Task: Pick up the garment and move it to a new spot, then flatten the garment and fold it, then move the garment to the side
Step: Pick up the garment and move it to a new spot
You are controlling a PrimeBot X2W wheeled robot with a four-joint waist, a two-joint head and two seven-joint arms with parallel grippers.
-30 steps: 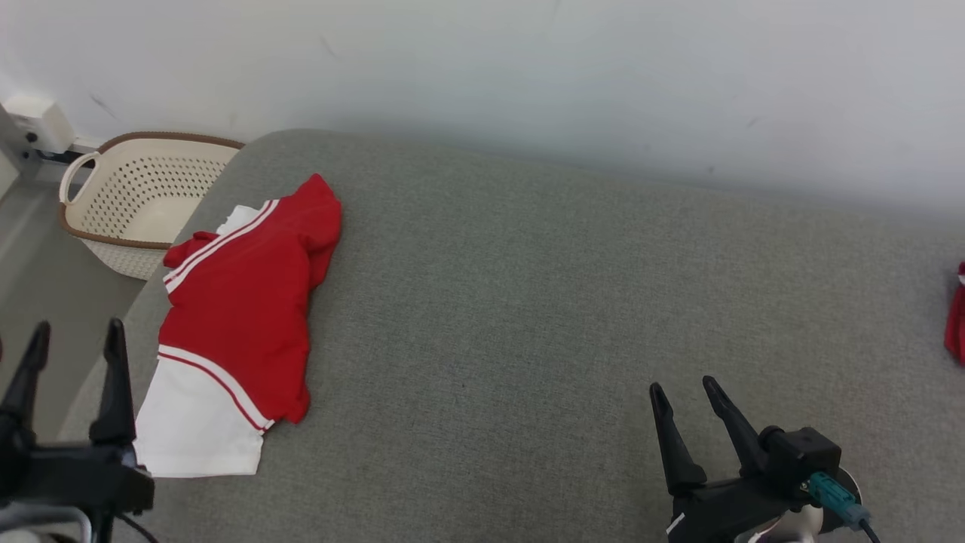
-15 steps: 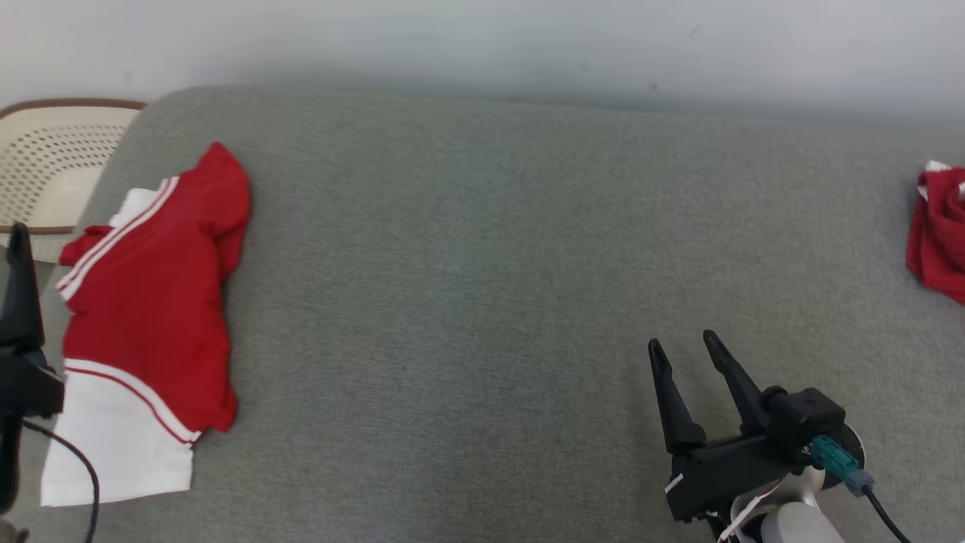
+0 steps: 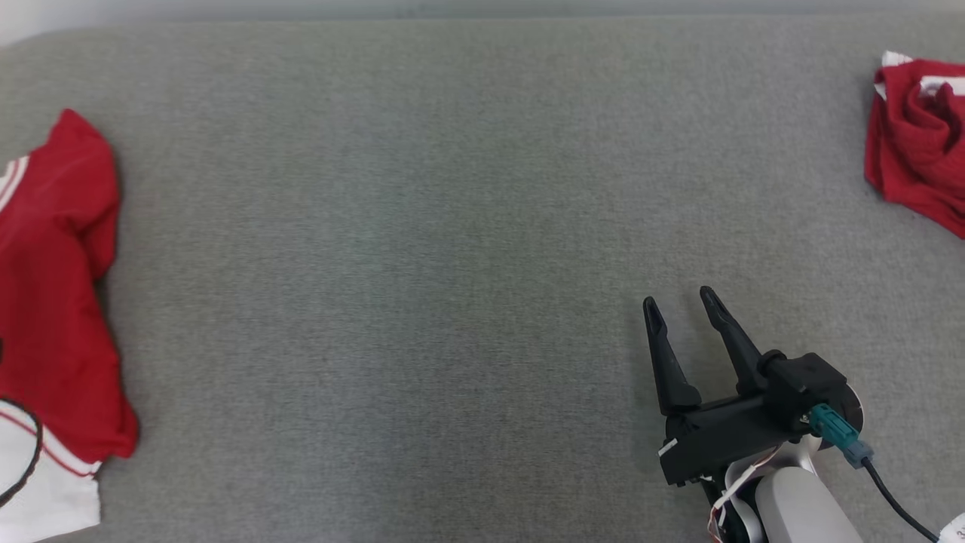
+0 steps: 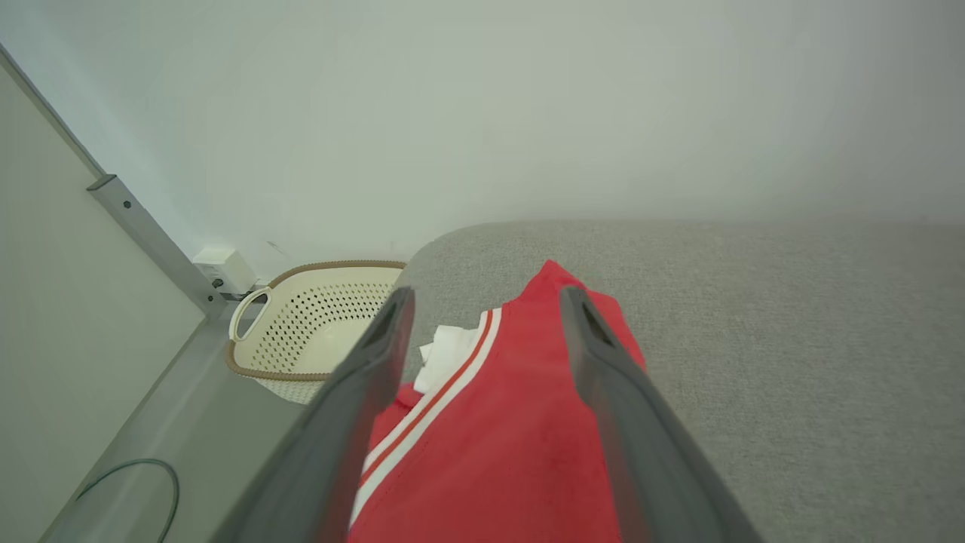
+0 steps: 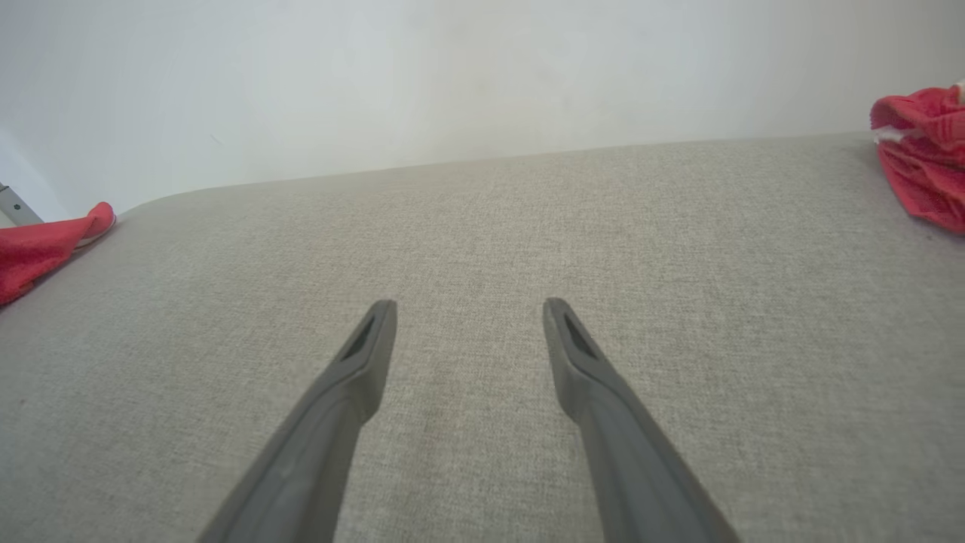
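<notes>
A folded red and white garment (image 3: 53,302) lies flat at the left edge of the grey padded surface (image 3: 422,241). In the left wrist view my left gripper (image 4: 487,296) hangs open just above this folded garment (image 4: 497,452), with nothing between its fingers. A second red garment (image 3: 916,136), crumpled with a bit of white showing, sits at the far right; the right wrist view has it at its right edge (image 5: 920,166). My right gripper (image 3: 679,296) stands open and empty over bare grey fabric at the lower right, well short of the crumpled garment.
A cream perforated basket (image 4: 317,332) with a brown rim stands on the floor beyond the surface's left end, beside a pale wall and a metal rail (image 4: 151,234). A wide stretch of bare grey fabric lies between the two garments.
The head camera has swung right and down, so the whole picture slid left. The basket and left gripper left the head view; the crumpled garment came further in. Neither garment moved.
</notes>
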